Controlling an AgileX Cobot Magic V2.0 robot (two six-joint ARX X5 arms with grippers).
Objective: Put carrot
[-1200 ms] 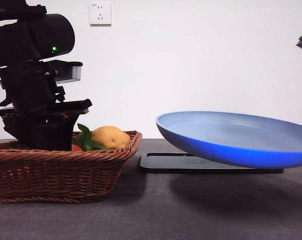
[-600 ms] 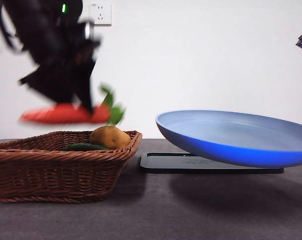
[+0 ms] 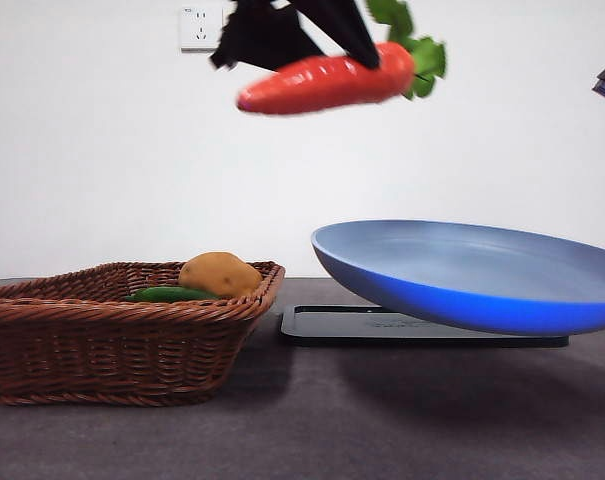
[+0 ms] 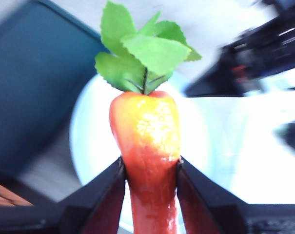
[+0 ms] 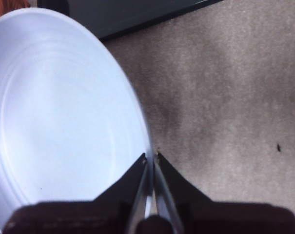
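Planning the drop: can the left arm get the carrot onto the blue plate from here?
Probably yes: the left tool grips the carrot high in open air, and the blue plate, held up by the right tool, lies bare below.

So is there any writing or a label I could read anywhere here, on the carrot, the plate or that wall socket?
None can be read.
Wall socket: a tiny mark at its top edge, too small to read.
Carrot, blue plate, basket, black tray: no text shows.
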